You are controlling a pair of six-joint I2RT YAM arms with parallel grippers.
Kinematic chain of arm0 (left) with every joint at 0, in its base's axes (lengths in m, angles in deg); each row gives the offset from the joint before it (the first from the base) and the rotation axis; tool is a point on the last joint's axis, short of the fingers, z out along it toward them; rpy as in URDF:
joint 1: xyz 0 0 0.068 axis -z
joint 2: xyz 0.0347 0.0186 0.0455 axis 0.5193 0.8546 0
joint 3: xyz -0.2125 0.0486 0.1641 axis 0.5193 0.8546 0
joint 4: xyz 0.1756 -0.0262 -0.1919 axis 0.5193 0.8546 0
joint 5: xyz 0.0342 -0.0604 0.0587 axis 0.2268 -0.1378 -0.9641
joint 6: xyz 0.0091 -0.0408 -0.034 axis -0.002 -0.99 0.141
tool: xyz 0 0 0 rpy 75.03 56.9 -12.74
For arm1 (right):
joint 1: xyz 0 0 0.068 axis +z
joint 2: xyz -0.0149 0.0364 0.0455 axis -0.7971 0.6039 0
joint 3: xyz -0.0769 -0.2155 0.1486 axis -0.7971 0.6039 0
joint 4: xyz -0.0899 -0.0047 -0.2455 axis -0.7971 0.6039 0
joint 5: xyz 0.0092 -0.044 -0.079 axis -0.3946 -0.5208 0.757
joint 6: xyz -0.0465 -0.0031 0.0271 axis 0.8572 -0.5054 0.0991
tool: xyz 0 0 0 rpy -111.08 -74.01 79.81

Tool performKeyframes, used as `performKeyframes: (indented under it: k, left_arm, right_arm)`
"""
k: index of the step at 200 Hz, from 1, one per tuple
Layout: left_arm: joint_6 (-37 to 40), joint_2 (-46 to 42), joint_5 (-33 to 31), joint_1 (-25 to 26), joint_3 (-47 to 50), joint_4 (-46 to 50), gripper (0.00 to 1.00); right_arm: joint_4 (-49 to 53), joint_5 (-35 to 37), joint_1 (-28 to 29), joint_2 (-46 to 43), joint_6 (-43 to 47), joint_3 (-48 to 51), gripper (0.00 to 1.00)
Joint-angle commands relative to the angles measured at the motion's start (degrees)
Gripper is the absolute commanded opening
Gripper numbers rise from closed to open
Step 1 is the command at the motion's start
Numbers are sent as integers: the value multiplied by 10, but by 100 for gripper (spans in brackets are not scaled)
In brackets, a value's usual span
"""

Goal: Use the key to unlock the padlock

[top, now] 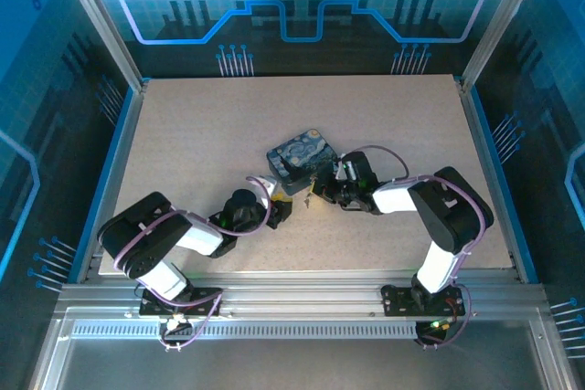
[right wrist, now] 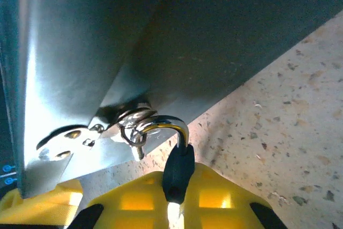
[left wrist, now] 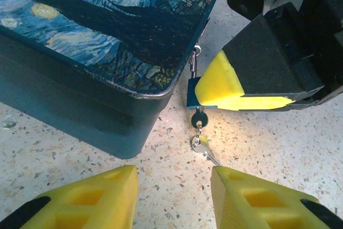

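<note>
The right tool (left wrist: 213, 90) is clamped on the small dark-bodied padlock (right wrist: 178, 171), mostly hidden between its yellow pads (right wrist: 220, 197). The silvery shackle (right wrist: 174, 126) hooks the hasp (right wrist: 134, 117) of the blue-lidded dark tin box (left wrist: 80, 95). The slim dark-headed key (left wrist: 199, 119) hangs beneath, seemingly inserted. The left tool (left wrist: 174, 199), jaws apart, hovers over the speckled desk (left wrist: 278, 143).

Body of padlock (right wrist: 179, 168) mostly buried between pads of right gripper (right wrist: 172, 203); box (left wrist: 69, 105) cut off at top and left frame edges.
</note>
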Motion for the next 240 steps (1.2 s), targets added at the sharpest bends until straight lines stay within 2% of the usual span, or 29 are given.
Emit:
performKeyframes:
  k: [1, 39, 129, 172, 240]
  left_arm:
    - [-6, 7, 12, -5, -10, -13, 41]
    - [-4, 8, 11, -5, -9, -15, 41]
    - [-3, 7, 10, -6, -1, -24, 41]
    - [-4, 3, 8, -8, 6, -30, 41]
    - [-3, -7, 8, -11, 20, -36, 41]
  right_arm:
    - [-44, 16, -3, -1, -46, 21, 0]
    - [-76, 26, -3, -11, -76, 35, 0]
    - [37, 63, -1, -66, -33, 7, 0]
    - [35, 53, -3, -53, -43, -3, 0]
    - [71, 89, -8, -75, -54, 13, 0]
